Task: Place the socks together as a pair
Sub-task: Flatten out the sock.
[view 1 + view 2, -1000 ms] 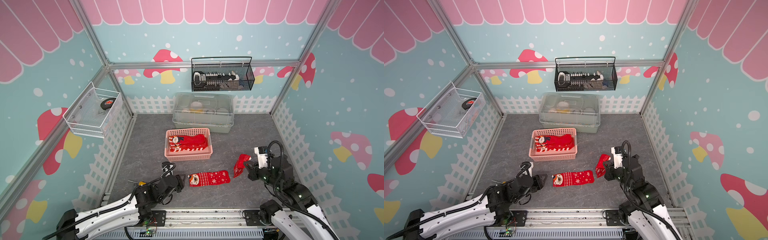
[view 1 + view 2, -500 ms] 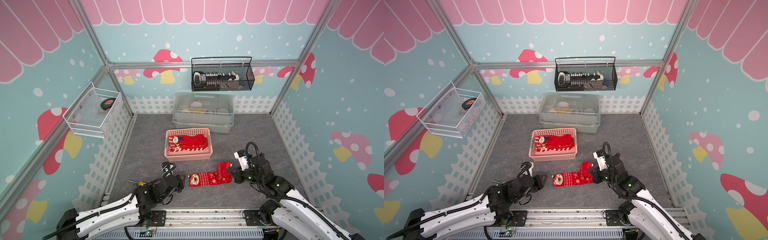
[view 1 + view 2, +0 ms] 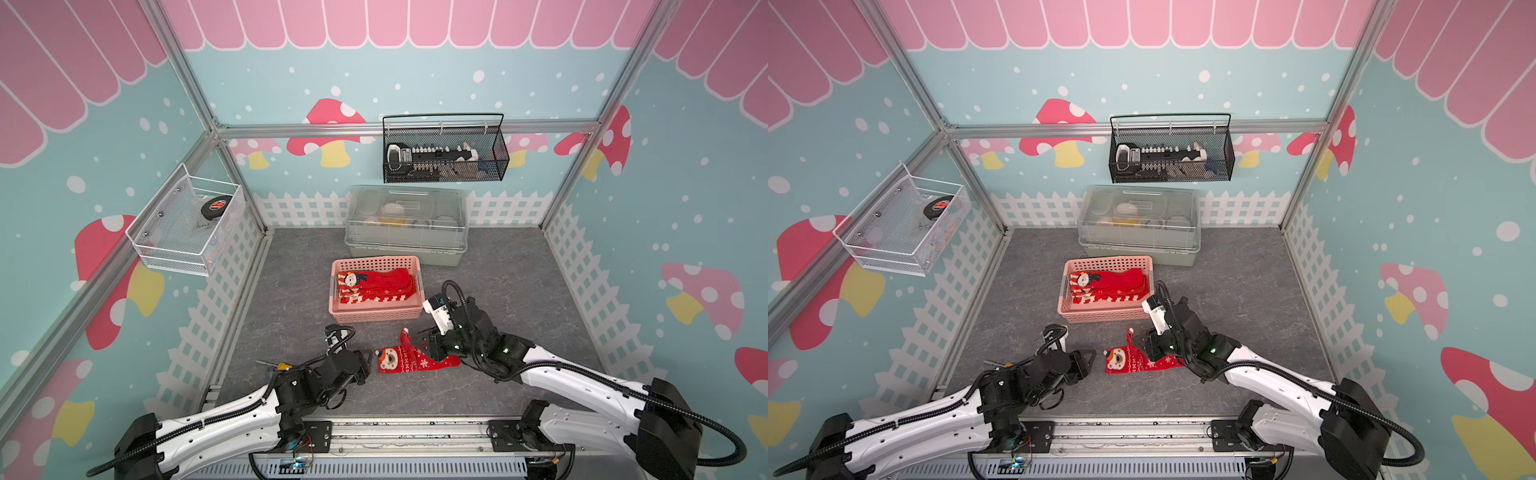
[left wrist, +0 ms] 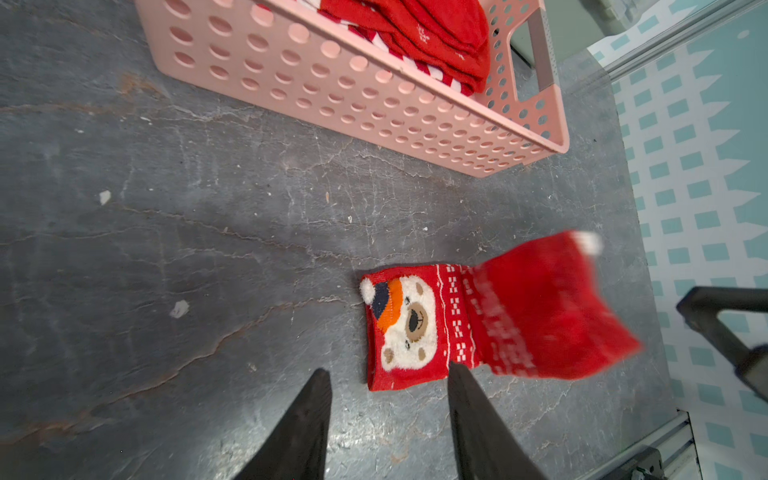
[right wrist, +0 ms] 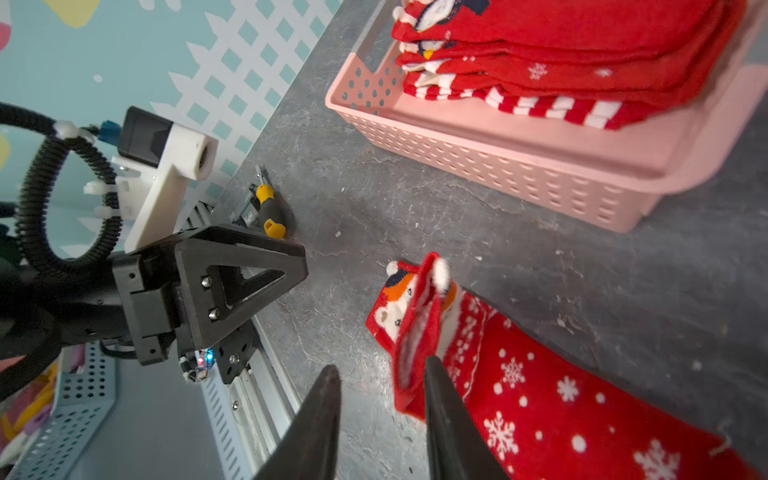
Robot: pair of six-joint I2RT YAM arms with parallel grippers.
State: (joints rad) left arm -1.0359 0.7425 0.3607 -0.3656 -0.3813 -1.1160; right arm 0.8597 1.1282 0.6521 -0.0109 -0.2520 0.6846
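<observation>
matching red sock (image 4: pixel 548 307) stands crumpled, blurred, over the flat red bear-faced snowflake sock (image 4: pixel 409 328) on grey floor (image 4: pixel 208 249), near the pink perforated plastic basket (image 4: pixel 374 104). best, i judge: lay cuff onto cuff, toes aligned. right gripper (image 5: pixel 380 365) jaws apart, raised cuff between the tips; left gripper (image 4: pixel 388 369) parted, empty, just short of the bear face.

bear-face sock (image 3: pixel 390 360) lies flat on grey floor (image 3: pixel 291 316), snowflake foot extended. second red sock (image 3: pixel 406 341) overlaps it, cuff end raised, motion-blurred. remaining socks (image 3: pixel 376 286) stacked in pink basket (image 3: pixel 374 316).
</observation>
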